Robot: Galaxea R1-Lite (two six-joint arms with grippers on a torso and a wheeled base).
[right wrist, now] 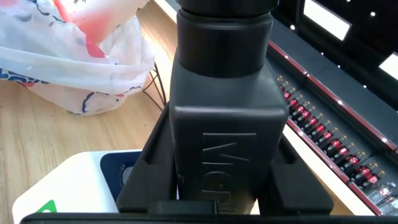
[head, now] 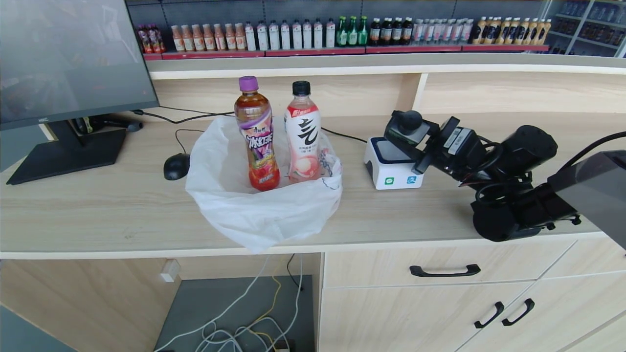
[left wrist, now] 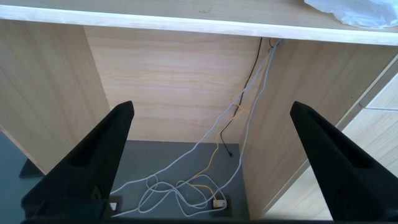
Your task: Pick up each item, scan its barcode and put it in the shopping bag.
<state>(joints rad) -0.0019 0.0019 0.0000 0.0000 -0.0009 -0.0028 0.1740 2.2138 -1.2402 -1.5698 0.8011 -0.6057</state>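
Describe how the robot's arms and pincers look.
The right arm is black with a smooth grey link, built of bulky rounded joint housings, with black cables looping beside it and small white labels near the wrist. The right pincer is black too. The left pincer has two plain matt black fingers, wedge-shaped, broad at the base and narrowing to the tip, with no markings.
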